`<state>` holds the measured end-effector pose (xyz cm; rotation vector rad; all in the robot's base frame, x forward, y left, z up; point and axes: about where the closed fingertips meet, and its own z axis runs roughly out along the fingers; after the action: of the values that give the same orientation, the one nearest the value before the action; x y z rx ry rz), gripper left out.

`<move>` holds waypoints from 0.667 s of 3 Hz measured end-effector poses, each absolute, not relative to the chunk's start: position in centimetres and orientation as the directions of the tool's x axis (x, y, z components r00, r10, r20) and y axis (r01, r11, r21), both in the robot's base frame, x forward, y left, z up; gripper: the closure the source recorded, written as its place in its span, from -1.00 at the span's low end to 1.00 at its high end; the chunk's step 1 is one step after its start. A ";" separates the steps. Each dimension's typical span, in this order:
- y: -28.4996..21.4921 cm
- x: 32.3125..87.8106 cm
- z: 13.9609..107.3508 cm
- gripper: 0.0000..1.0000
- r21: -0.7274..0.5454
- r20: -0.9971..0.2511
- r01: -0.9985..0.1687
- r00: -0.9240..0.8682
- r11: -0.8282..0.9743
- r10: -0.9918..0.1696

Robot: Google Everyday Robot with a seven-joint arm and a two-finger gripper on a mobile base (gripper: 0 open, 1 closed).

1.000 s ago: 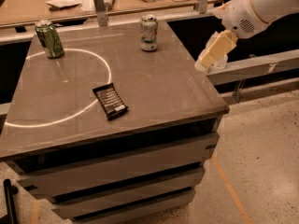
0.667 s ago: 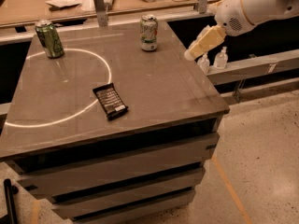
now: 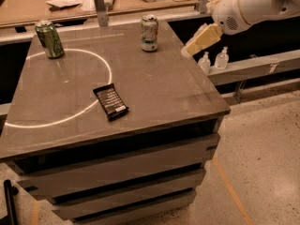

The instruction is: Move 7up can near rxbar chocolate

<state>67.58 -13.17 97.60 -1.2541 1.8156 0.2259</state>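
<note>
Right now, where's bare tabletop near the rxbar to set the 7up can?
Bare right of the rxbar chocolate, out to the front-right corner of the table, and left of it inside the white ring. Also open between it and the 7up can. Green can holds the back-left corner; the gripper hangs at the right edge.

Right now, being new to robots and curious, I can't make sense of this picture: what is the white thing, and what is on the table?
One camera looks down on a grey table. The white shape at upper right is a robot arm. Its pale claw hangs in the air by the table's right edge, touching nothing. A 7up can stands at the back, just left of the claw, and a green can stands far left. A black rxbar chocolate lies flat nearer the front.
</note>
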 end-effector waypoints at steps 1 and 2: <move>-9.7 73.4 98.6 -1.00 -0.301 -0.845 -0.817 -0.011 0.493 -0.534; -6.6 78.3 99.6 -1.00 -0.277 -0.906 -0.811 0.042 0.516 -0.420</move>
<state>78.32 -6.62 99.56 -1.0850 1.5806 0.4141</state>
